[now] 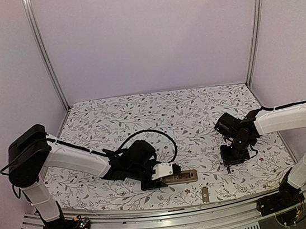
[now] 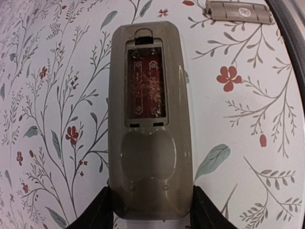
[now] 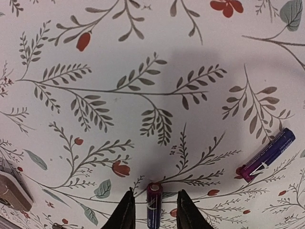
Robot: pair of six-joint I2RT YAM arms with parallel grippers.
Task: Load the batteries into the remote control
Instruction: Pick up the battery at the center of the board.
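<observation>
The remote control (image 2: 150, 143) lies back up on the flowered cloth, its battery bay (image 2: 146, 81) uncovered and holding nothing. My left gripper (image 2: 151, 210) is shut on the remote's near end, a finger pressed against each side. From above, the remote (image 1: 185, 176) sticks out to the right of that gripper (image 1: 169, 175). My right gripper (image 3: 153, 210) hangs low over the cloth with one battery (image 3: 153, 202) lying between its fingers, a small gap on each side. A second battery (image 3: 267, 154) lies at the right. In the top view the right gripper (image 1: 228, 166) points down at the cloth.
A small flat grey cover piece (image 2: 239, 11) lies in front of the remote, close to the table's front rail (image 1: 204, 194). The remote's corner (image 3: 12, 191) shows at the right wrist view's lower left. Pale walls and metal posts close in the cloth.
</observation>
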